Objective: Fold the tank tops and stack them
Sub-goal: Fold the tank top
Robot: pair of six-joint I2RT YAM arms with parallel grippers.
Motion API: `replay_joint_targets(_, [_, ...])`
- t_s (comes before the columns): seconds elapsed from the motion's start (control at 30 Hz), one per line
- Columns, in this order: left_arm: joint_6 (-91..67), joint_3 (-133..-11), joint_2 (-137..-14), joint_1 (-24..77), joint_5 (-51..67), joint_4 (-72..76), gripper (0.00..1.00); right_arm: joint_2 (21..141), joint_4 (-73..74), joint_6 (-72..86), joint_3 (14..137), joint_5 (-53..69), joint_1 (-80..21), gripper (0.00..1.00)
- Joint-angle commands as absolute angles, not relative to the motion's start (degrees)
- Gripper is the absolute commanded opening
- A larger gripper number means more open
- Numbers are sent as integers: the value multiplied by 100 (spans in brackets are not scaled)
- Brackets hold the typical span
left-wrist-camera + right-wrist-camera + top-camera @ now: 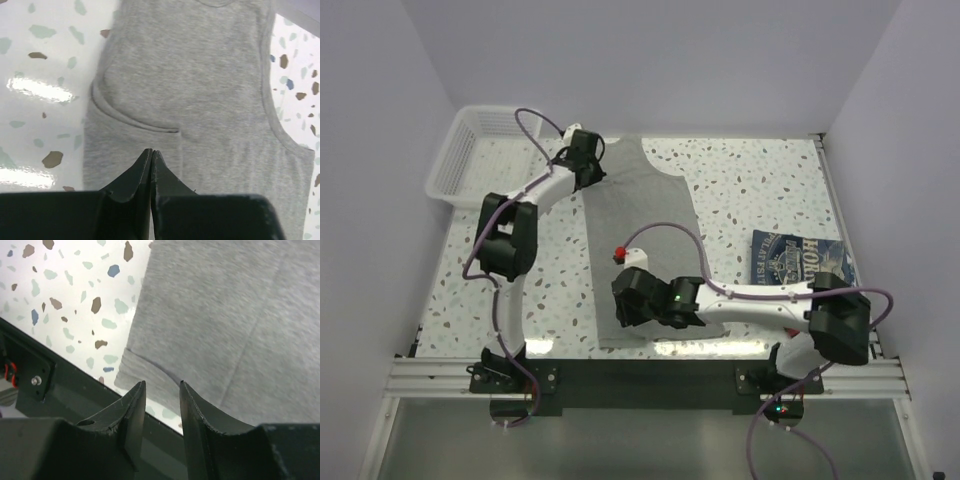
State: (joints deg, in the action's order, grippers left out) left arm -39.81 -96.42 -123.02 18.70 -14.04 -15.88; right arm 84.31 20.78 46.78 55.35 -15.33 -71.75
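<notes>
Under both pincers, the grey tank top (640,215) lies spread flat along the middle of the bench (750,190), with its neck at the far end and its hem at the near edge. In the left wrist view the cloth (200,100) fills the space just ahead of the left pincer (151,152), and a curved armhole seam is folded over just beyond the tips. That pincer's jaws are pressed together with only a hairline between them, and no cloth shows between them. From above, the left pincer (592,172) sits at the top's far left shoulder.

The right pincer (623,320) hangs over the near left corner of the hem. Its jaws stand a narrow way apart with nothing between them, as the right wrist view shows (162,384). The grey cloth (225,315) spreads ahead and to the right of the tips, the speckled bench lies to their left, and the black rail (40,385) runs below.

Well to the right of the right pincer, beside that arm's elbow, the navy tank top (795,258) lies folded with its white lettering up. Far to the left of the left pincer, a white mesh basket (460,160) sits in the bench's far corner.
</notes>
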Motion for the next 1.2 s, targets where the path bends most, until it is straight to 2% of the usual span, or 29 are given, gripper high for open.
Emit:
replay_joint_targets(0.0, [-4069,-9361,-12225,1635,-1301,-1600,4,9103,2022,4202,6195,-1521,-7216,37])
replay_joint_targets(0.2, [-4017,-9062,-12304,1503,-1116,-1468,2,9896,2056,3964,6907,-1371,-7391,38])
replay_joint_targets(0.47, [-3841,-9466,-12832,1398,-1125,-1819,2,10766,2452,3867,7497,-1565,-7725,39])
replay_joint_targets(0.8, [-3683,-10028,-13262,1231,-1099,-2039,3,11293,2154,3788,7743,-915,-7770,38])
replay_joint_targets(1.17, [-3542,-10142,-13412,1125,-1037,-1969,8,11259,1872,3560,8016,-527,-7805,37])
